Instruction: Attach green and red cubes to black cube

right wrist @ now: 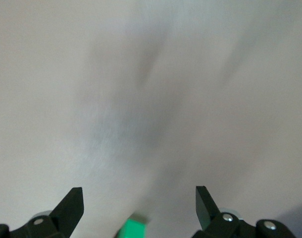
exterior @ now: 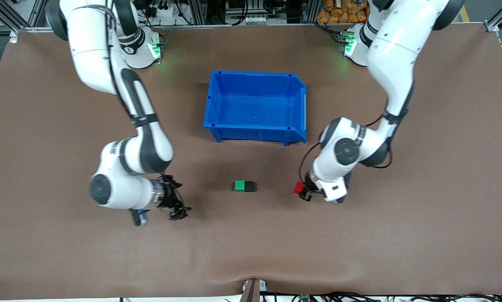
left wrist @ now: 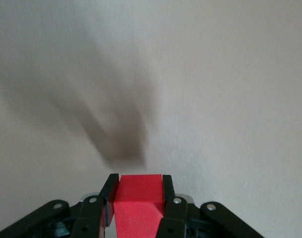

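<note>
Two of three cubes are already joined: small matte green cube (exterior: 239,186) sits touching small matte black cube (exterior: 249,186) on the brown table mat (exterior: 251,251), mid-table, nearer the front cam than the big blue plastic bin (exterior: 257,105). Green is on the side toward the right arm's end; black's free face looks toward the left arm's end.

Small red cube (exterior: 299,188) is clamped in the left gripper (exterior: 303,191), low over the mat, near the pair but w/ a clear gap. Left wrist view: fingers (left wrist: 109,191) press on two opposite faces of the red cube (left wrist: 137,198), front face exposed.

Right gripper (exterior: 176,205) is empty, jaws spread wide, over the mat toward the right arm's end; a green patch shows at the edge of the right wrist view. Arm is moving.

Handling (est.): cubes look rigid, light, smooth-faced, so prob. easy to skid. Side-face grip is good; keep the leading face free. Approx. next: bring red square onto black's free face; the pair may slide if pushed unbraced.
</note>
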You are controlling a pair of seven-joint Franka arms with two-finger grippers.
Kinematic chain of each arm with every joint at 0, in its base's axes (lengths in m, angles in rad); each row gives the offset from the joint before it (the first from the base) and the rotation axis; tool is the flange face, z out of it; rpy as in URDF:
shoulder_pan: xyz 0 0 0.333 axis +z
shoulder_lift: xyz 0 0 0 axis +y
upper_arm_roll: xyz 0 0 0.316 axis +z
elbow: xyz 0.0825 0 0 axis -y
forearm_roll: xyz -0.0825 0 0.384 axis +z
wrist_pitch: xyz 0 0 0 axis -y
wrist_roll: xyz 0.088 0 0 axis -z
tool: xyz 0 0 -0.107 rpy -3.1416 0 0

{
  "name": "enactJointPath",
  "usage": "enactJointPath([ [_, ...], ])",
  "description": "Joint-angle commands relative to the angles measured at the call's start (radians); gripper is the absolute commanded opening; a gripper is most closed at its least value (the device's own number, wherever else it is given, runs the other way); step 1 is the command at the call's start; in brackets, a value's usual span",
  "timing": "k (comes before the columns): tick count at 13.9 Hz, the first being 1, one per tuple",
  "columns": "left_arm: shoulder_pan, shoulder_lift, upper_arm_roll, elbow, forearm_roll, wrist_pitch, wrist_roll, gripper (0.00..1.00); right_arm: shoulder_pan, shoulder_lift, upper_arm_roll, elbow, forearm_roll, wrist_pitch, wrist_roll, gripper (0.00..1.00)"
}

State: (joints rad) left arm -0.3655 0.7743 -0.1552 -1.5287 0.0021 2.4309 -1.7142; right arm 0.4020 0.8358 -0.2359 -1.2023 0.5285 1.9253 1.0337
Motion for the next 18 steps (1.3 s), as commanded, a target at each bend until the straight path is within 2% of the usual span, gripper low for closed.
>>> enactJointPath([
  [1, -0.068, 0.095, 0.013, 0.125, -0.013, -0.026, -0.143, 0.0, -0.015, -0.017, -0.057, 0.001, -0.103, -0.08, -0.221, 1.0],
  [3, -0.101, 0.143, 0.016, 0.191, -0.016, -0.029, -0.214, 0.0, -0.02, -0.02, -0.109, 0.001, -0.133, -0.08, -0.462, 1.0],
  [5, -0.121, 0.163, 0.011, 0.223, -0.042, -0.03, -0.245, 0.0, -0.023, -0.02, -0.19, 0.035, -0.133, -0.08, -0.712, 1.0],
  [7, -0.151, 0.201, 0.014, 0.263, -0.071, -0.03, -0.307, 0.0, -0.028, -0.018, -0.256, 0.082, -0.133, -0.107, -0.82, 1.0],
  [10, -0.156, 0.217, 0.011, 0.26, -0.071, -0.027, -0.378, 0.0, -0.092, -0.024, -0.29, 0.171, -0.131, -0.21, -0.924, 1.0],
  [13, -0.155, 0.218, 0.009, 0.26, -0.073, -0.02, -0.395, 0.0, -0.124, -0.151, -0.315, 0.167, -0.14, -0.319, -1.078, 1.0],
  [15, -0.158, 0.221, 0.009, 0.26, -0.074, -0.016, -0.412, 0.0, -0.117, -0.306, -0.345, 0.1, -0.142, -0.504, -1.148, 1.0],
  [16, -0.164, 0.226, 0.008, 0.26, -0.074, -0.016, -0.415, 0.0, -0.109, -0.396, -0.344, 0.049, -0.165, -0.573, -1.149, 1.0],
  [18, -0.184, 0.232, 0.009, 0.259, -0.073, -0.016, -0.415, 0.0, -0.037, -0.545, -0.339, -0.113, -0.313, -0.571, -1.143, 1.0],
])
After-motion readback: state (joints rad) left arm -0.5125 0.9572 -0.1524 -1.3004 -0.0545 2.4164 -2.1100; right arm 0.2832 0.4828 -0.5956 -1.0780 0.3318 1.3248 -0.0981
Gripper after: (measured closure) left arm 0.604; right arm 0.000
